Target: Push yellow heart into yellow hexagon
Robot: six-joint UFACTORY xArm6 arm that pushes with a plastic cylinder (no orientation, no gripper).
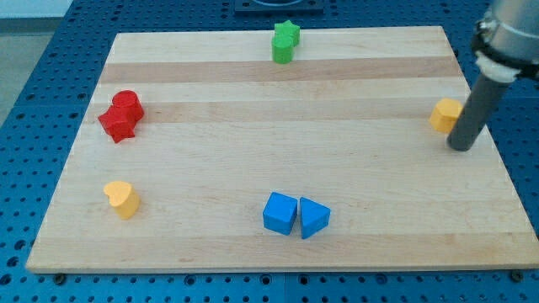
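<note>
The yellow heart (pixel 122 199) lies near the board's left edge, toward the view's bottom. The yellow hexagon (pixel 445 114) sits at the far right edge of the board. My tip (pixel 460 146) rests on the board just below and right of the yellow hexagon, close to it or touching it; the dark rod rises up and to the right. The heart is far from my tip, across the whole width of the board.
A red star (pixel 117 124) and a red round block (pixel 127 103) touch at the left. A green star (pixel 285 40) stands at the top middle. A blue cube (pixel 280 213) and a blue triangle (pixel 313 218) sit together at the bottom middle. The wooden board (pixel 278 93) lies on a blue pegboard.
</note>
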